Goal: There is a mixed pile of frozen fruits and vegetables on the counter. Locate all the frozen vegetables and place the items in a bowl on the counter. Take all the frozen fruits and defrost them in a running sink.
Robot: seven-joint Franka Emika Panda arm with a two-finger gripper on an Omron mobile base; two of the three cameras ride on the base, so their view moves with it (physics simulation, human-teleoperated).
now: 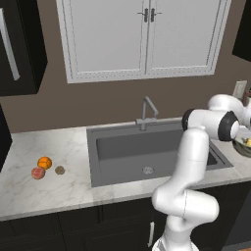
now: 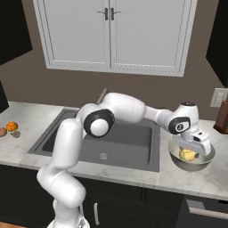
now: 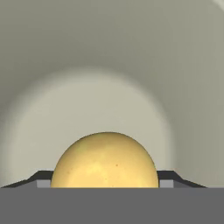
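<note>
My gripper (image 2: 190, 150) reaches down into the wide pale bowl (image 2: 209, 156) on the counter right of the sink (image 2: 129, 144). Its jaws are shut on the yellow lumpy vegetable (image 2: 187, 155), which sits low inside the bowl. In the hand view the yellow piece (image 3: 105, 159) lies between the two fingertips (image 3: 43, 178), with the bowl's inner wall (image 3: 109, 65) behind it. On the counter left of the sink (image 1: 127, 147) lie the orange ball (image 1: 44, 162), the reddish-pink ball (image 1: 37, 172) and the grey-brown disc (image 1: 60, 170).
A slim silver faucet (image 1: 146, 113) stands behind the basin, with no water showing. A dark knife block (image 2: 221, 116) and a wall outlet (image 2: 219, 97) are behind the bowl. A white-framed window is above. My arm stretches across over the sink.
</note>
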